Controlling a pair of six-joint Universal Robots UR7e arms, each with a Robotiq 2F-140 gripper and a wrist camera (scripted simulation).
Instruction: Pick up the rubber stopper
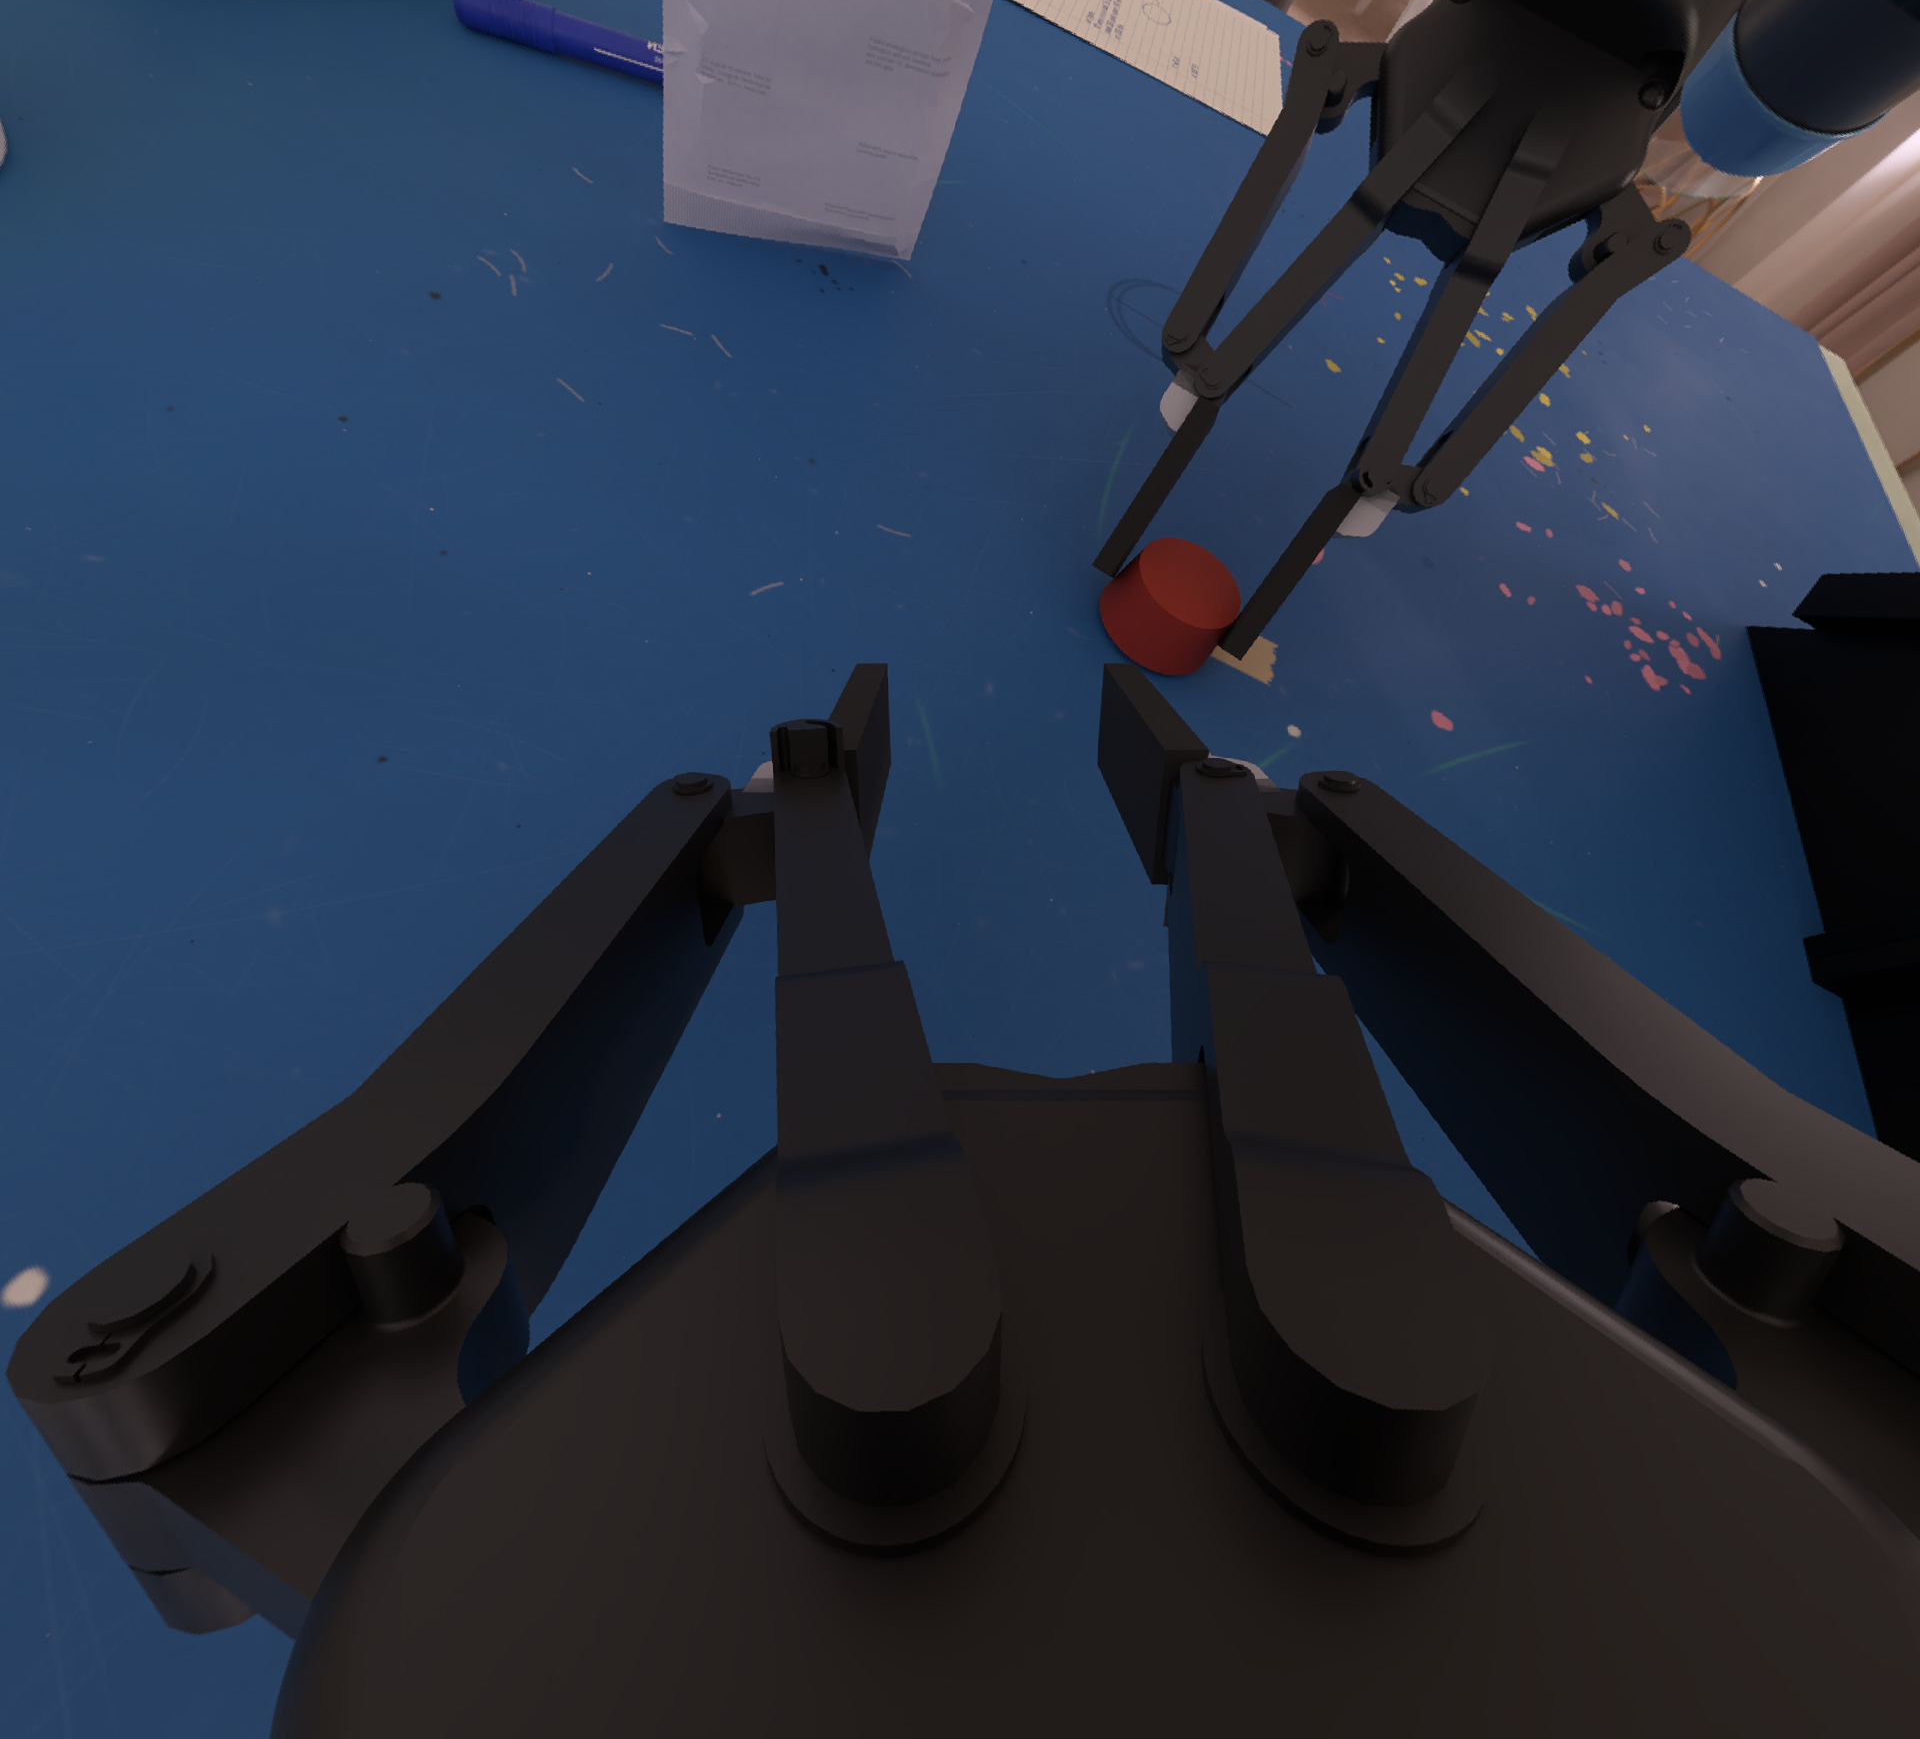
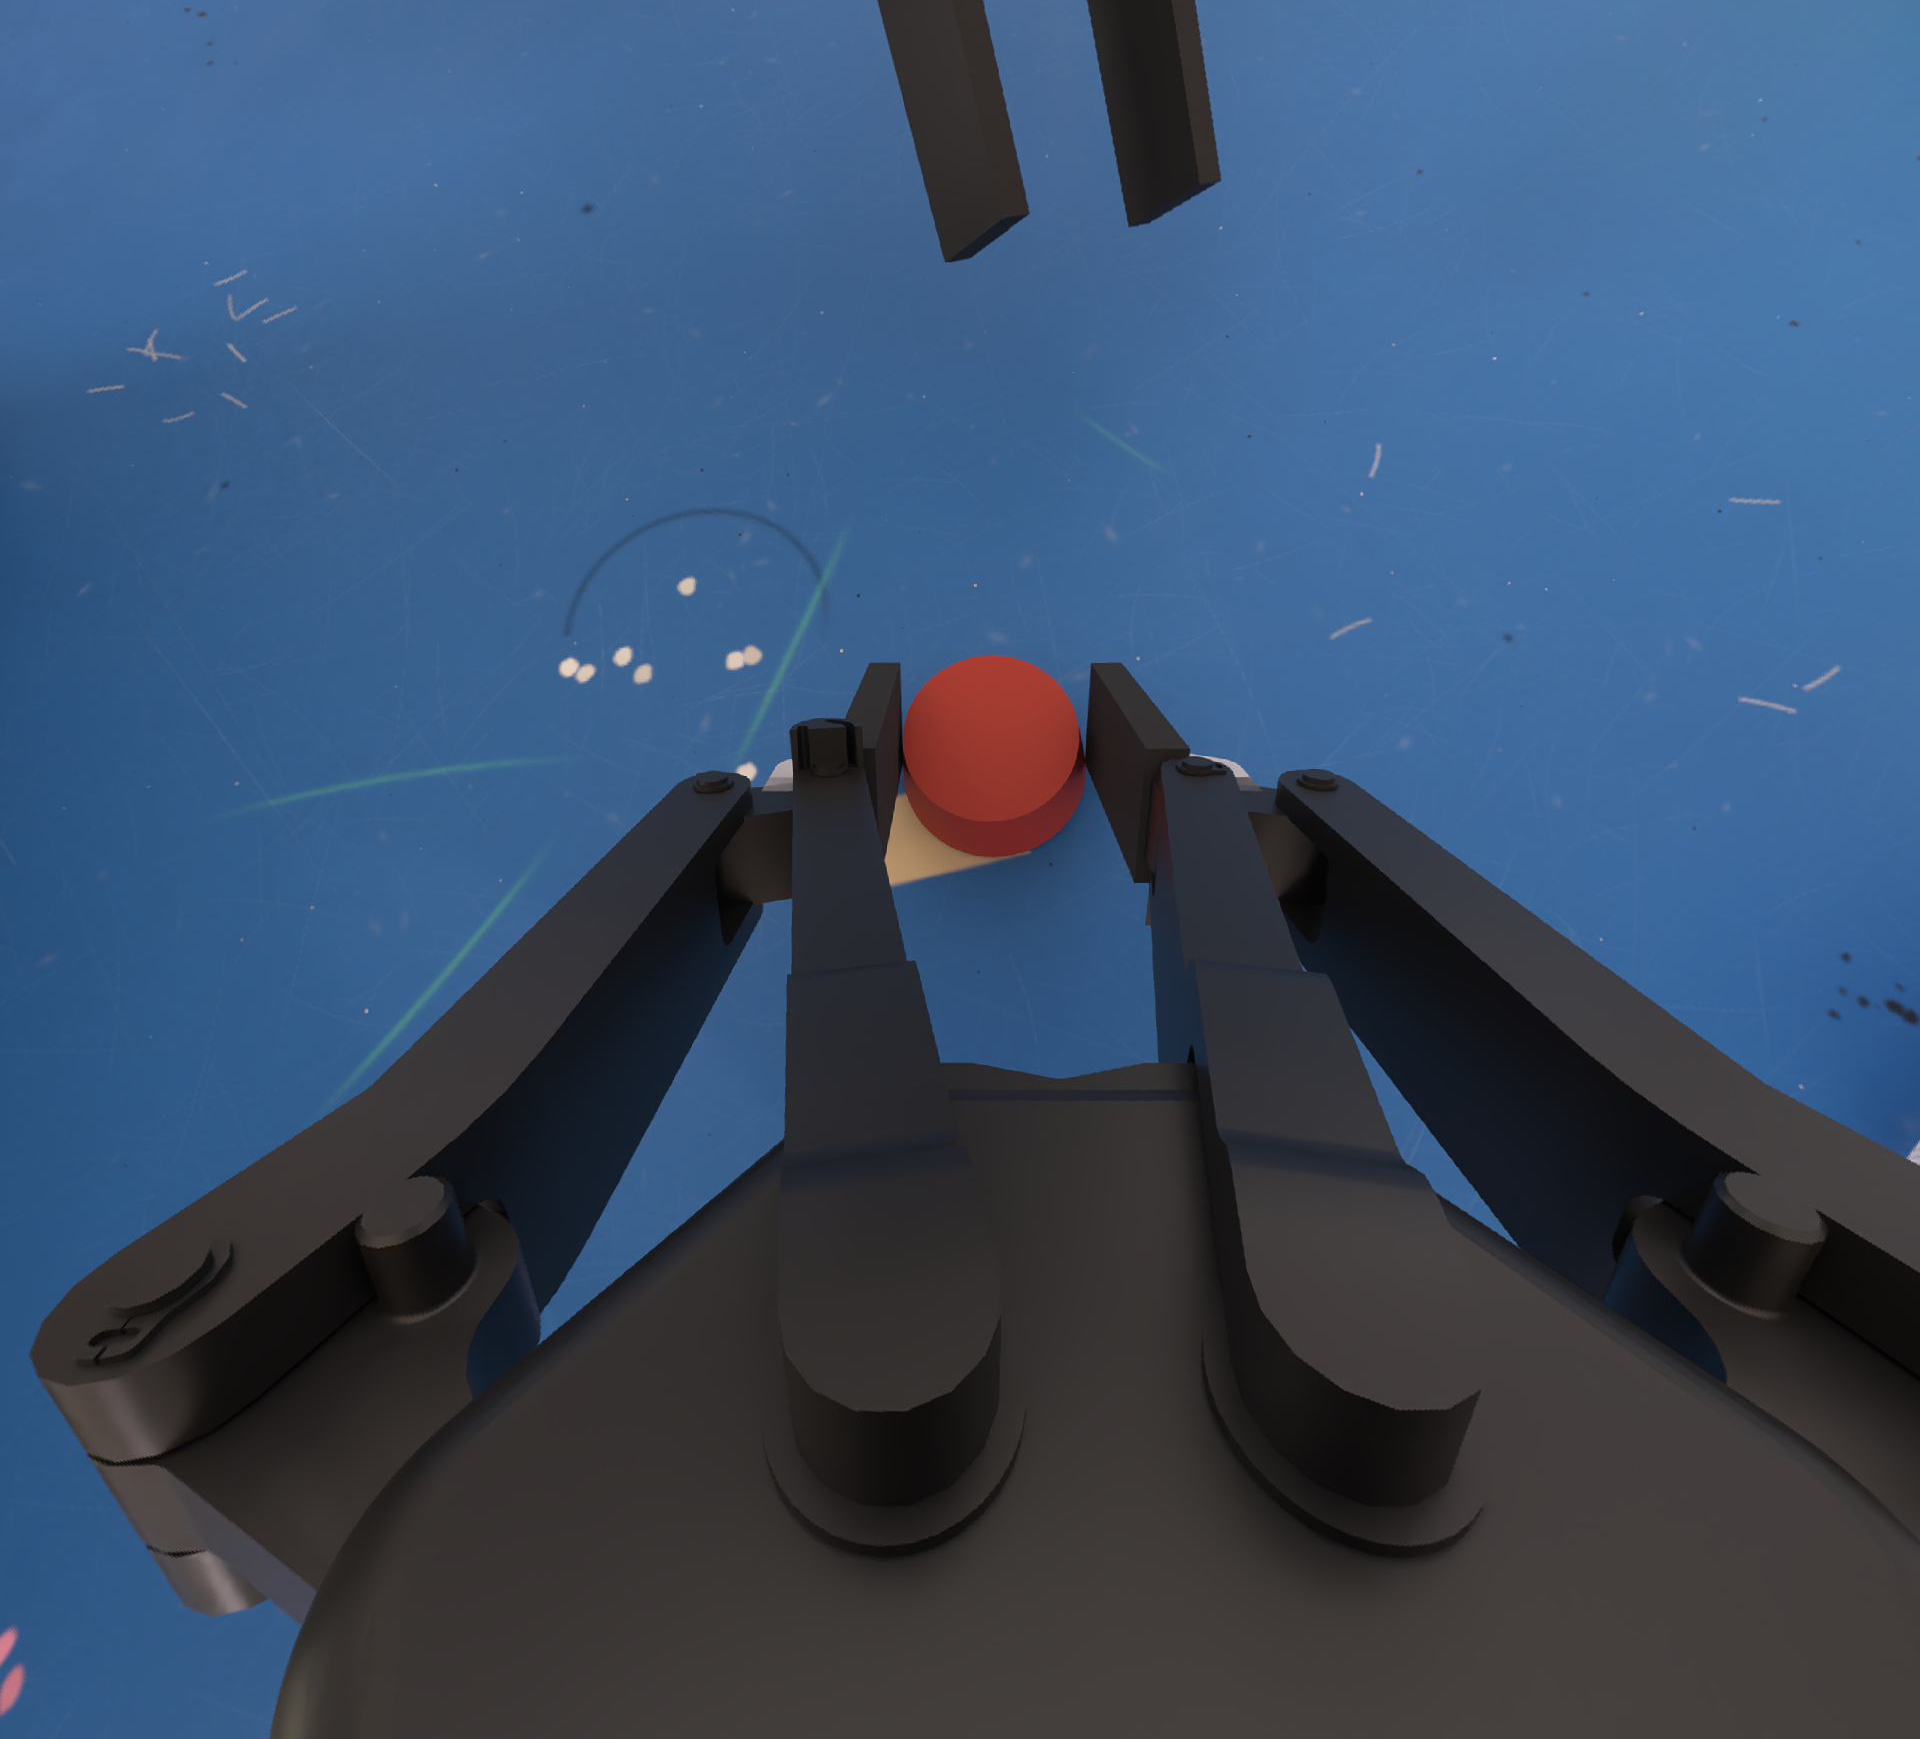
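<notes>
We see our right end effector (image 2: 992,702) clamped on the red rubber stopper (image 2: 990,747) on open blue tabletop (image 2: 416,131); our left end effector (image 1: 995,702) hangs parted, empty. Only the left wrist view shows the white bag (image 1: 821,37).

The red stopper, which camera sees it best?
The right wrist view: the red stopper sits big and centred between the right gripper's fingers. The left wrist view shows it smaller, off to the side, between those same fingers, on the blue table.
</notes>
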